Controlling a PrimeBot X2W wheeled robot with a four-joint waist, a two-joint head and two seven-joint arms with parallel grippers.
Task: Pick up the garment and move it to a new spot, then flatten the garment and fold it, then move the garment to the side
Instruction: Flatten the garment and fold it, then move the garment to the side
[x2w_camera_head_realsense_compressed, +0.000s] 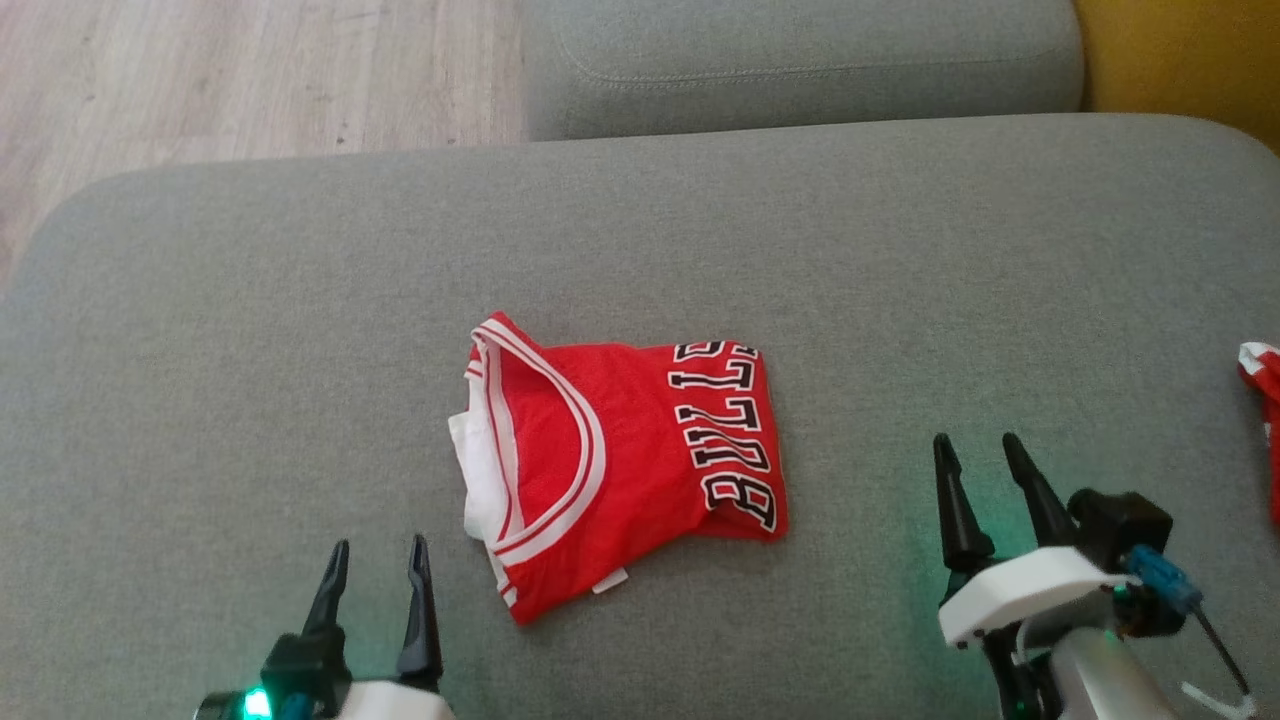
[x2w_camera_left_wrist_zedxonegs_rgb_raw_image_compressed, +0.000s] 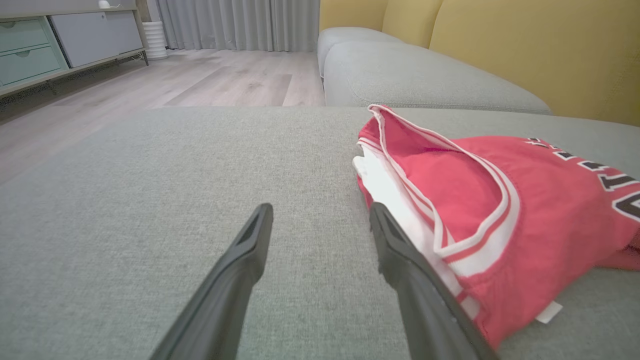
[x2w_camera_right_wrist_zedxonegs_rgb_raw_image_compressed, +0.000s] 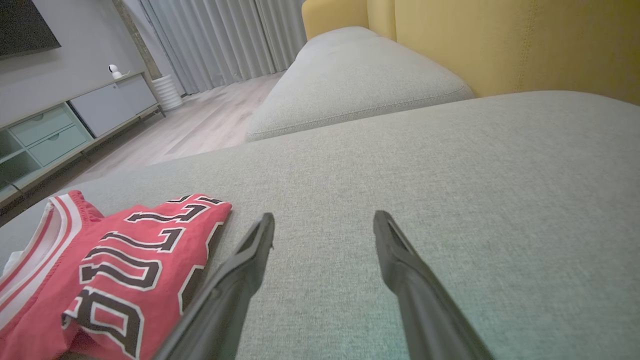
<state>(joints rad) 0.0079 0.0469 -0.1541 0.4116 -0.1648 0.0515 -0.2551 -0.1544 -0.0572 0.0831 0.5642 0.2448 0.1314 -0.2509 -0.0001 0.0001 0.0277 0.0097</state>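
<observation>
Garment (x2w_camera_head_realsense_compressed: 620, 450) centred on cushion (x2w_camera_head_realsense_compressed: 250, 330) (wide margins around).

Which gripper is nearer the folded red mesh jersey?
Left. The left gripper sits beside the white-trimmed collar edge of the folded red jersey; the right gripper stands farther off its lettered side.

Garment (x2w_camera_head_realsense_compressed: 620, 440): red, white-and-red striped trim, black letters edged white, white lining at 9 o'clock.
Sofa cushion (x2w_camera_head_realsense_compressed: 900, 300): grey weave.
Backrest (x2w_camera_head_realsense_compressed: 1180, 60), 1 o'clock: mustard yellow.
Floor (x2w_camera_head_realsense_compressed: 250, 70), 11 o'clock: pale wood grain.
Cloth (x2w_camera_head_realsense_compressed: 1262, 400), 3 o'clock: red, white.
</observation>
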